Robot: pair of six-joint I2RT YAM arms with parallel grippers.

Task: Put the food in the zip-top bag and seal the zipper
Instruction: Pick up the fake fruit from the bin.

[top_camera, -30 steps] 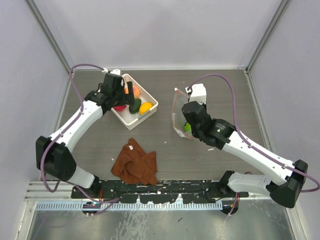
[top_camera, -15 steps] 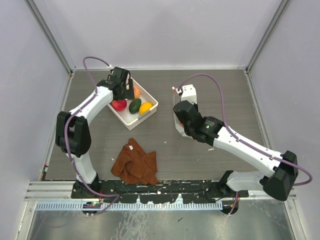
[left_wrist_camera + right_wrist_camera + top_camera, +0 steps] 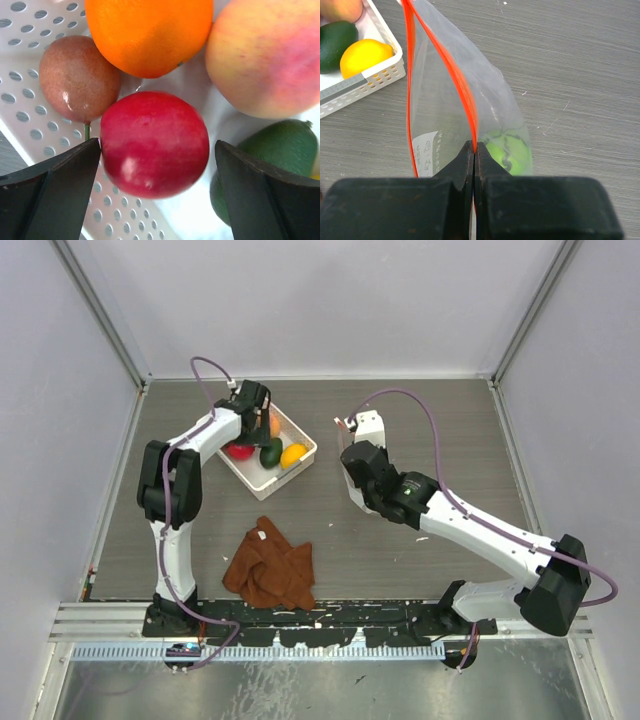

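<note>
Over basket: left gripper wide apart, straddling red fruit, gripping nothing.
Right side: right gripper clamped on zipper of zip-top bag.
Right wrist only: bright green fruit inside bag.

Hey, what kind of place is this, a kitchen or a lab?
Probably a robot lab work cell, not a kitchen: a table boxed in by plain walls, a left arm and right arm mounted on a metal rail, and props: a basket of fruit and a zip-top bag.
</note>
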